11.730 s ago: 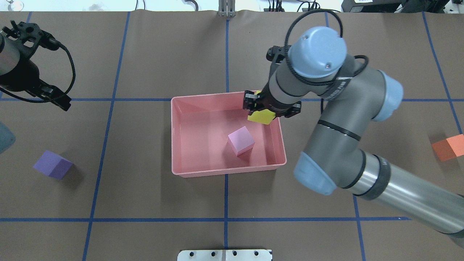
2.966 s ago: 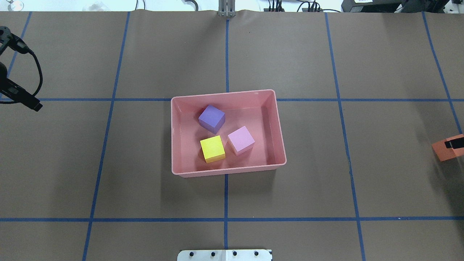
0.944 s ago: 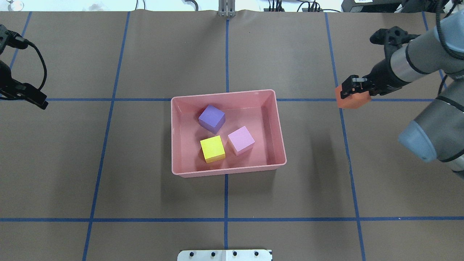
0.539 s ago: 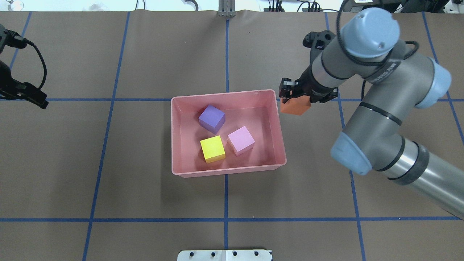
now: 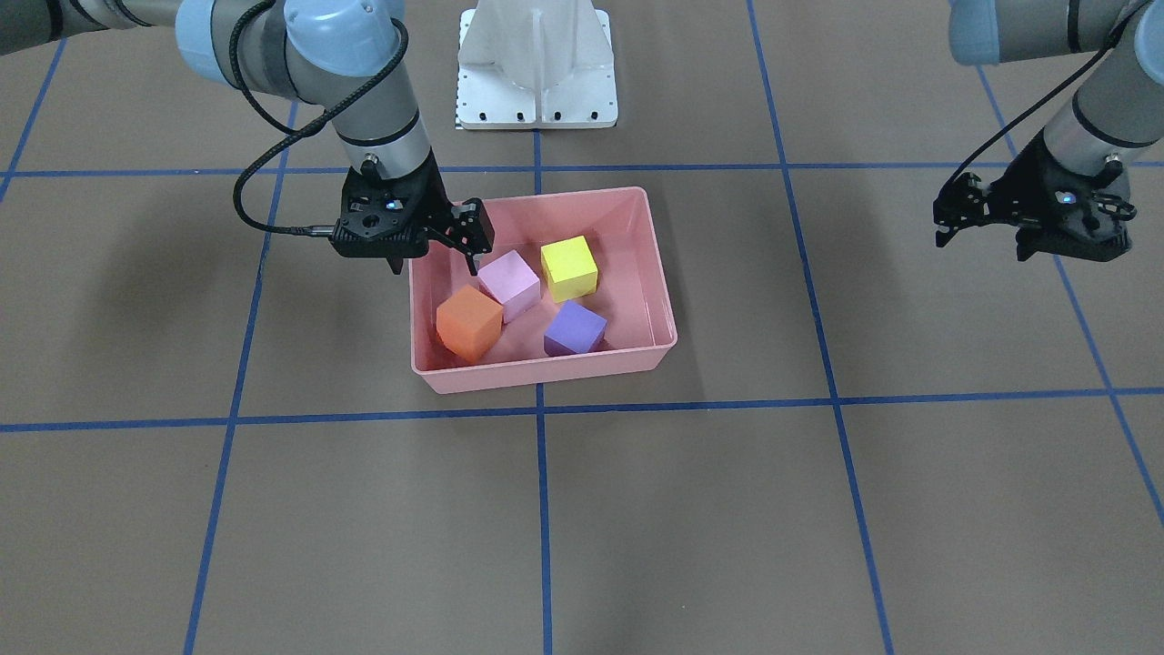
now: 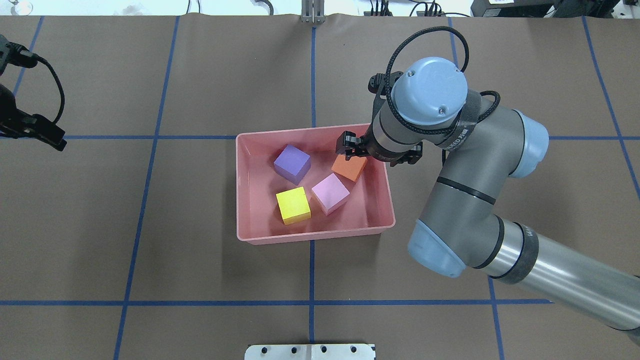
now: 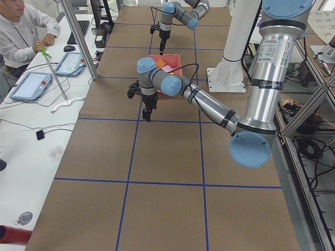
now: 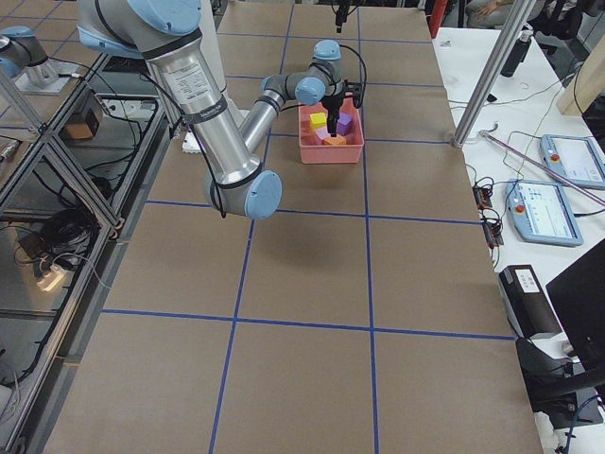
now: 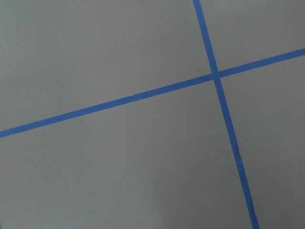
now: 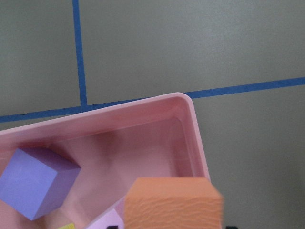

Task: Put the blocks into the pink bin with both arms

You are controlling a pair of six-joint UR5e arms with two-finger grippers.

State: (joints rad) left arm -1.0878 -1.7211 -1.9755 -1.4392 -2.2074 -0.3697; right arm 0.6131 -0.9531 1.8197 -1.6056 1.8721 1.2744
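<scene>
Right gripper (image 5: 435,267) hanging over the pink bin (image 5: 546,375), above the end on the robot's right, jaws standing apart and gripping nothing. Orange block (image 5: 469,322) just released and still dropping into the bin almost straight beneath those jaws and free of them, apparently touching the light pink block (image 5: 509,284). Yellow block (image 5: 569,267) and purple block (image 5: 575,328) lying further along the bin floor, so three are resting inside, the orange one not yet settled. The bin's long axis is running across the desk (image 5: 727,509), from the robot's left to its right. Right arm is reaching right over the bin; left gripper (image 5: 980,246) is hovering well apart over bare desk and blue tape lines (image 5: 691,400), jaws also looking apart and empty. Judging the placing nearly finished, with only the orange block's settling and a withdrawal remaining. That move is turning on a straight rise: the bin's end wall is lying close under the outer jaw and the orange block under the inner one, so drifting sideways while low is risking a nudge to either. White pedestal base (image 5: 536,64) standing behind the bin, out of the way.
</scene>
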